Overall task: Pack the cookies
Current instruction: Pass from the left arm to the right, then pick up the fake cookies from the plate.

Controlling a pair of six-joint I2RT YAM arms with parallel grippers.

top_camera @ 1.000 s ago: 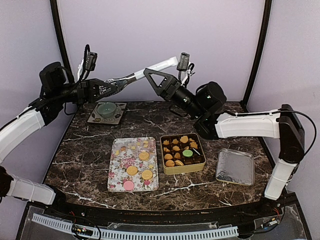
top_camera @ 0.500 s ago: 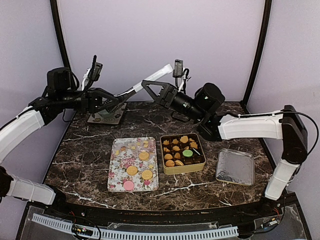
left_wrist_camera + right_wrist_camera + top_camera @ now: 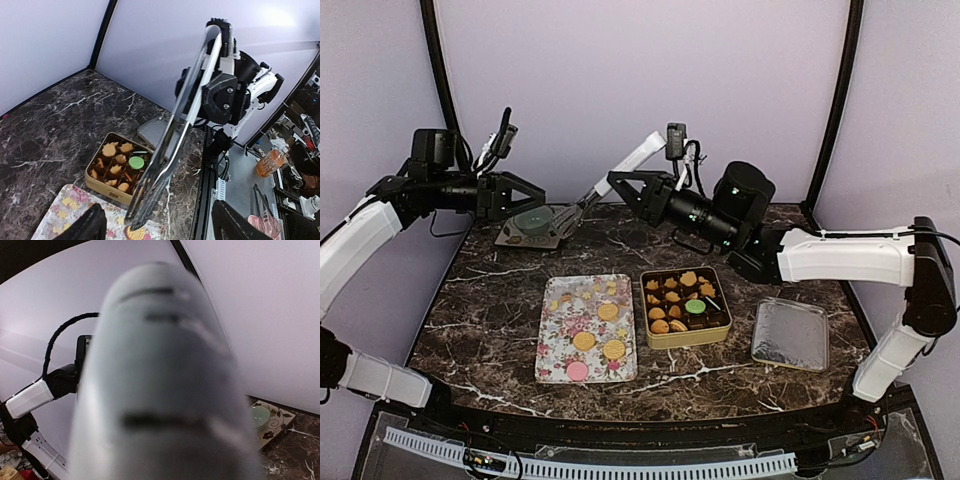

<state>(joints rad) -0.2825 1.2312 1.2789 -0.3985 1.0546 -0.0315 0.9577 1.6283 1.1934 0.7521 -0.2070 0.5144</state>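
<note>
- The black two-finger left tool (image 3: 525, 198) is raised over the far left of the dark marble table (image 3: 490, 320); its fingers (image 3: 92, 225) are spread wide and hold nothing
- The long silver metal tongs (image 3: 172, 145) slant down from the right towards the left tool; in the left wrist view their closed tips hang between its spread fingers, apart from both
- The black right tool (image 3: 220, 97), raised over the far middle of the table, is clamped on the upper part of the tongs
- The right wrist view is filled by a pale blur, too close to read
- The small round cookies (image 3: 608, 311) lie down on the table, nearer than both tools and well apart from them
- Several yellow cookies and one pink one rest on the flower-patterned rectangular tray (image 3: 552, 350), near centre-left
- The other cookies, golden with one green, sit in the gold square tin (image 3: 685, 339), just to the right of the tray
</note>
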